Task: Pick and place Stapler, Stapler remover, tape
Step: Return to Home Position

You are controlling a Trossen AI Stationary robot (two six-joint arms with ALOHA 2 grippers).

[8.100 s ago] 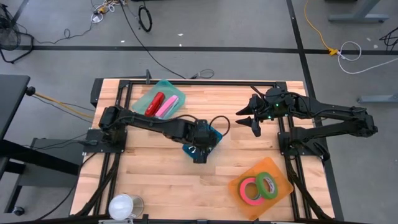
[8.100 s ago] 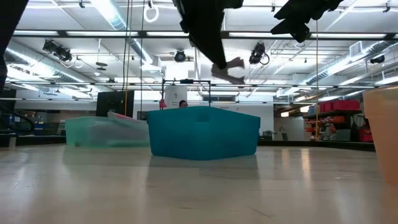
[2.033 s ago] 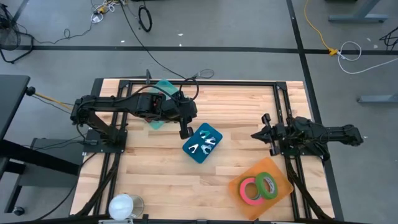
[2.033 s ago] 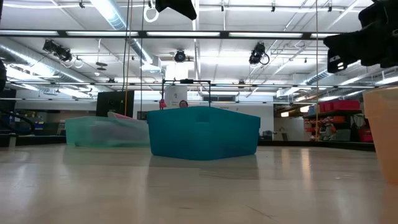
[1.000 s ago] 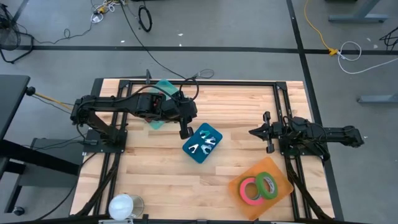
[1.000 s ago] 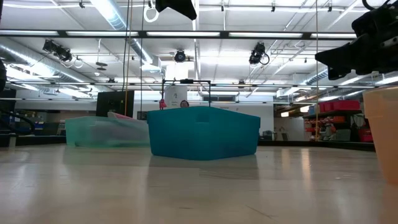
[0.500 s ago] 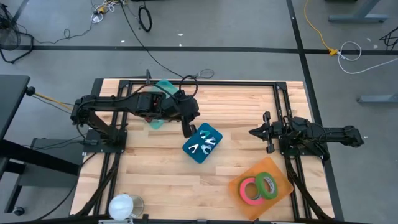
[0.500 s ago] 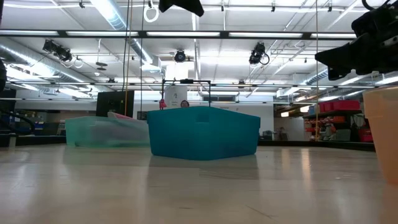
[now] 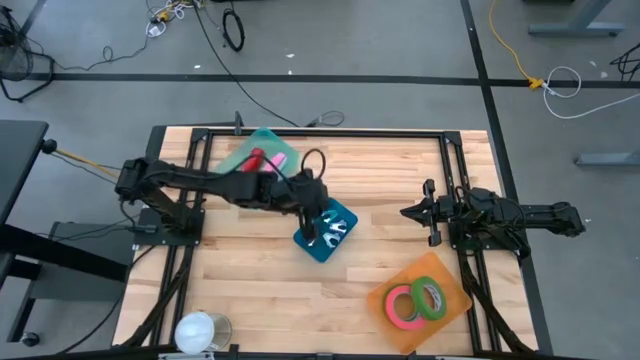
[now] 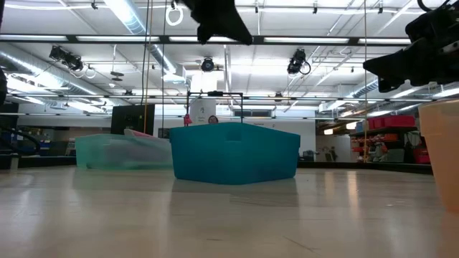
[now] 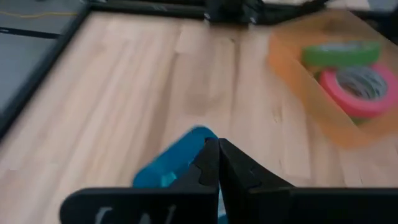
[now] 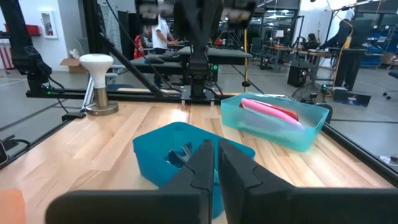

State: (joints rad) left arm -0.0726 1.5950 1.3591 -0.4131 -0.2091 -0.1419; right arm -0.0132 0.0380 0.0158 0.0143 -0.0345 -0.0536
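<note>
The left claw (image 9: 311, 224) is pressed together on nothing, over the blue bin (image 9: 345, 216) with the staple removers (image 9: 328, 236) inside. The right claw (image 9: 408, 212) is pressed together too, at the counter's (image 9: 380, 170) right side. A pink tape ring (image 9: 402, 305) and a green tape ring (image 9: 432, 296) lie in the orange bin (image 9: 405, 277).

Table (image 9: 400, 170), contents as you find them:

- Rear bin (image 9: 240, 156): near the far left corner. Staplers (image 9: 262, 158) lie in it side by side.
- Centre bin (image 9: 346, 213): mid-table, nearer you and to the right of the rear bin. Staple removers (image 9: 332, 236) lie in it, seemingly three, with the arm partly covering them.
- Front bin (image 9: 451, 290): toward the near right corner. First tape roll (image 9: 403, 305) and second tape roll (image 9: 430, 296) lie in it, one leaning on the other.
- Stand (image 9: 203, 331): near left corner.
- Left tool (image 9: 309, 230): above the centre bin's left edge.
- Right tool (image 9: 405, 212): over the table's right side, well apart from the centre bin.
</note>
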